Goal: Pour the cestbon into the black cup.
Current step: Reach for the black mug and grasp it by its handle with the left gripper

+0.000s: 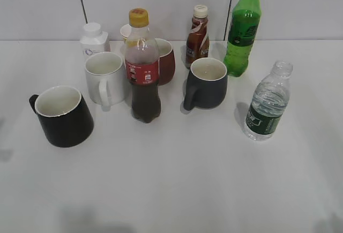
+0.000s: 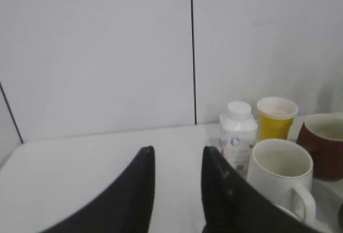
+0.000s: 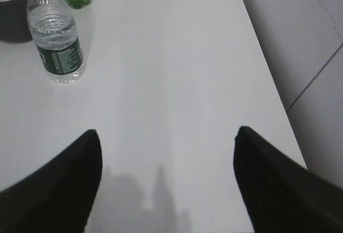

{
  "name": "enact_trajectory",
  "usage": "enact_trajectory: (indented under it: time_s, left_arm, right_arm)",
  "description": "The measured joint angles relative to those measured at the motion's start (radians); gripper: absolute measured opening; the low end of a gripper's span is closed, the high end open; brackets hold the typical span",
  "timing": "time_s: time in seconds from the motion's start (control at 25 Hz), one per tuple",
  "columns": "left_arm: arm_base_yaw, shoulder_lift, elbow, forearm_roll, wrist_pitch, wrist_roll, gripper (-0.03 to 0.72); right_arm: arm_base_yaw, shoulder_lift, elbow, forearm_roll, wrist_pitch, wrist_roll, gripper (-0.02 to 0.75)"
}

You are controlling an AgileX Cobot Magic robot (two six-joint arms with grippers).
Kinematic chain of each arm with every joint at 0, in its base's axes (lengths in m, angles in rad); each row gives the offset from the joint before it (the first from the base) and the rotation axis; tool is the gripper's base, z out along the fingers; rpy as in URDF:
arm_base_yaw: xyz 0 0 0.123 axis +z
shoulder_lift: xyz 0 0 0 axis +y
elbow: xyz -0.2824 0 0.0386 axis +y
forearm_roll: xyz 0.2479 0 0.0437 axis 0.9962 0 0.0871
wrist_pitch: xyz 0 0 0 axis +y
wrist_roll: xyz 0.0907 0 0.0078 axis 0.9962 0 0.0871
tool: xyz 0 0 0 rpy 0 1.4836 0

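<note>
The cestbon [image 1: 267, 102], a clear ribbed water bottle with a dark green label and no cap, stands upright at the right of the table. It also shows in the right wrist view [image 3: 55, 35], far ahead and left of my right gripper [image 3: 167, 136], which is wide open and empty. The black cup [image 1: 61, 115] stands at the left front, white inside, handle to the left. My left gripper [image 2: 177, 153] is open with a narrow gap, empty, above the table's far left. Neither gripper shows in the exterior view.
Between cup and bottle stand a white mug [image 1: 105, 77], a red-labelled cola bottle [image 1: 143, 68], a dark grey-blue mug [image 1: 207, 83], a dark red mug [image 1: 165, 60], a brown bottle [image 1: 198, 36], a tall green soda bottle [image 1: 243, 28] and a white jar [image 1: 94, 39]. The table's right edge [image 3: 268, 72] is close.
</note>
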Motion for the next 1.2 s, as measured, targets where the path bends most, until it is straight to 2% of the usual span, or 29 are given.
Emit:
enact_trajectory:
  time_s: [0.16,0.28,0.44,0.56,0.68,0.76,0.92,1.04,1.12,1.2]
  left_arm:
    - [0.0,0.252,0.0,-0.003,-0.162,-0.002,0.24]
    - [0.013,0.411,0.003,-0.005,-0.211,-0.017,0.24]
    - [0.089,0.538,0.004,0.02,-0.268,-0.119,0.199]
    - [0.145,0.583,-0.005,0.134,-0.289,-0.227,0.173]
    - [0.187,0.629,-0.062,0.35,-0.289,-0.404,0.16]
    - [0.229,0.682,-0.128,0.558,-0.301,-0.568,0.153]
    - [0.388,0.811,-0.268,0.961,-0.487,-0.919,0.148]
    - [0.515,0.87,-0.312,1.169,-0.588,-0.98,0.155]
    - [0.534,0.887,-0.315,1.322,-0.562,-0.964,0.179]
    - [0.516,0.907,-0.31,1.431,-0.522,-0.943,0.209]
  right_arm:
    - [0.0,0.0,0.0,0.0,0.0,0.0,0.589]
    - [0.0,0.0,0.0,0.0,0.0,0.0,0.589]
    - [0.0,0.0,0.0,0.0,0.0,0.0,0.589]
    - [0.0,0.0,0.0,0.0,0.0,0.0,0.589]
    - [0.0,0.0,0.0,0.0,0.0,0.0,0.589]
    - [0.0,0.0,0.0,0.0,0.0,0.0,0.589]
    - [0.0,0.0,0.0,0.0,0.0,0.0,0.589]
    - [0.0,0.0,0.0,0.0,0.0,0.0,0.589]
    - [0.0,0.0,0.0,0.0,0.0,0.0,0.589]
    - [0.0,0.0,0.0,0.0,0.0,0.0,0.589]
